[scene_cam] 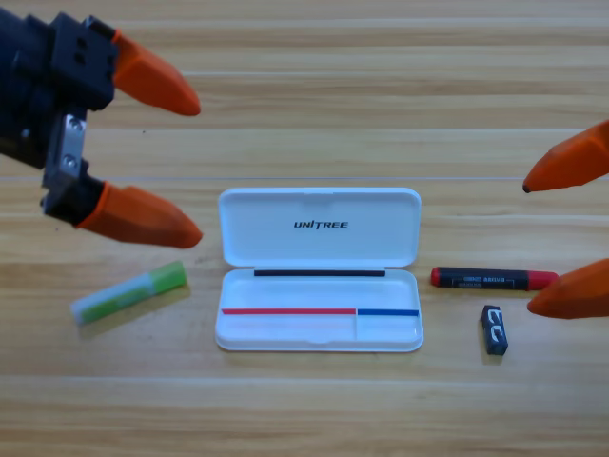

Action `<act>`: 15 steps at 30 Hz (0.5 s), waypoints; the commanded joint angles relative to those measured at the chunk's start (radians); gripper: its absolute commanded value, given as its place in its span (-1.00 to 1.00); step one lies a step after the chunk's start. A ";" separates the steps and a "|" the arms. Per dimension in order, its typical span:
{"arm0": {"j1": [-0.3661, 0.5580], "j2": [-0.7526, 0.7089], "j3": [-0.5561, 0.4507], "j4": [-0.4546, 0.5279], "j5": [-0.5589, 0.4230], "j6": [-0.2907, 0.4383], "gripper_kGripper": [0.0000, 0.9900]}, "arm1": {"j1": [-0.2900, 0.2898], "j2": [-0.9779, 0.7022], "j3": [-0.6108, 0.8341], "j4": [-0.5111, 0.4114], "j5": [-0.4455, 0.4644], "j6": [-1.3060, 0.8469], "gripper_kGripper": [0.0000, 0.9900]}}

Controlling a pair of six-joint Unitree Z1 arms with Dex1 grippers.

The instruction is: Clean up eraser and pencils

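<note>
At the centre of the frame, on the light wooden bench, I see the white plastic hinged case lying open, its lid flat toward the top of the picture and its shallow tray toward the bottom. Nothing lies inside it. Left of the case, well apart from it, the pale translucent green pencil with a bright green end rests at a slight tilt, its bright end pointing toward the case. Right of the case, just beside its right edge, the red-ended pencil with a black printed middle lies level across the frame. Just below that pencil's right half sits the small black rectangular eraser with white marks, apart from it and standing lengthwise.

My left hand fills the upper left of the frame, its two orange jaws spread wide and holding nothing, above the green pencil. My right hand shows only as two orange jaw tips at the right edge, also spread wide and empty, the lower tip close to the red pencil's end.
</note>
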 commanded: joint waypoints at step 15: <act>-0.032 0.038 -0.008 0.060 0.123 0.029 0.99 | 0.031 0.047 0.047 0.001 -0.054 0.067 0.99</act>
